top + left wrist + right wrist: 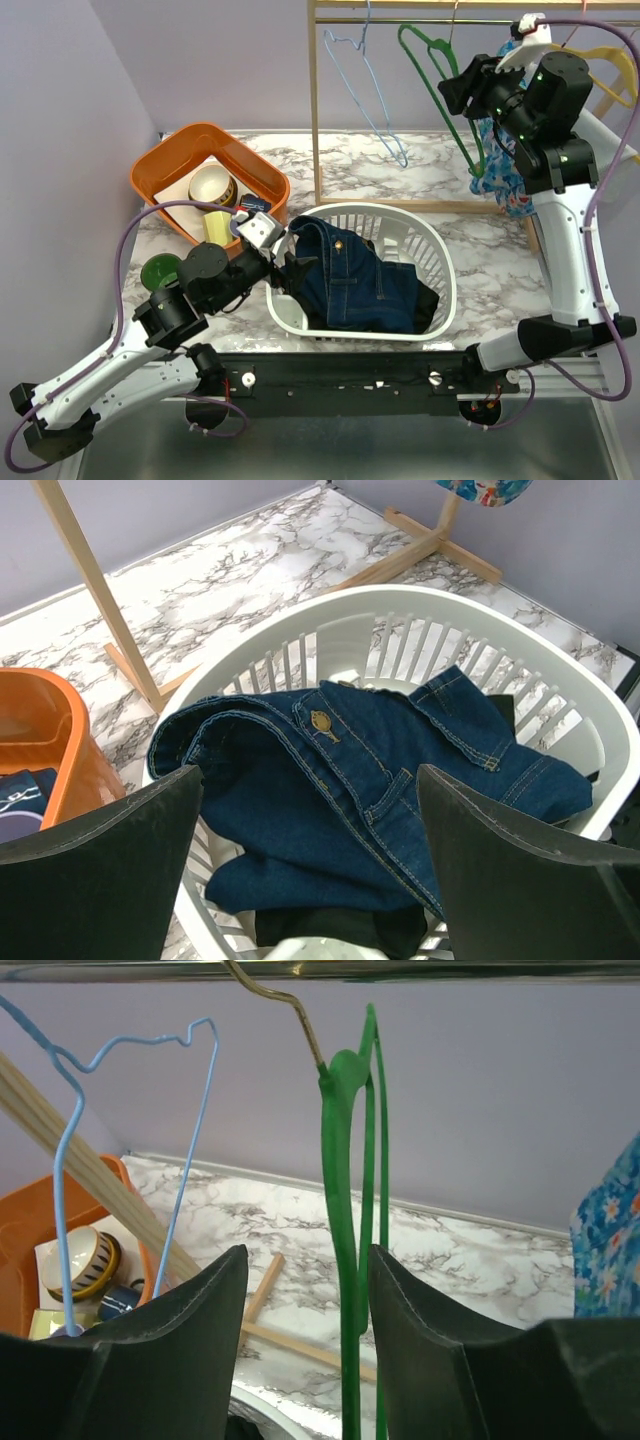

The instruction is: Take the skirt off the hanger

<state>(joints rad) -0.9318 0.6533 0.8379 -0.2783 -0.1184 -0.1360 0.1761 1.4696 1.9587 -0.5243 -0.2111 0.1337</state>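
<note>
Skirt (355, 285) first: what you can take for it is the blue denim piece with a waistband and a brass button. It lies bunched in the white basket (395, 232) at the near middle of the table (350, 165), one fold draped over the basket's left rim and something black beneath it. It is on no hanger that you can see, so I judge the main step done. The green hanger (342, 1120) hangs bare by its hook from the rail (450, 968), which fits that reading, though nothing here proves it is the one that carried the skirt. Your right gripper (308, 1260) is up by the rail with its fingers spread apart; the hanger's green shaft runs down through the gap, close to one finger. I cannot tell whether it touches, but nothing is pinched. Your left gripper (310, 775) hovers low at the basket's left side, fingers spread wide and holding nothing, the denim just beyond them. Note that a blue floral garment (505, 170) hangs from a pink hanger (525, 45) at the right end of the rail, partly behind the right arm. If that were the skirt meant, the job would be unstarted, though I think that less likely. What seems left for you is to draw the right arm clear without knocking the green hanger off the rail, and to lift the left arm away from the basket.
</note>
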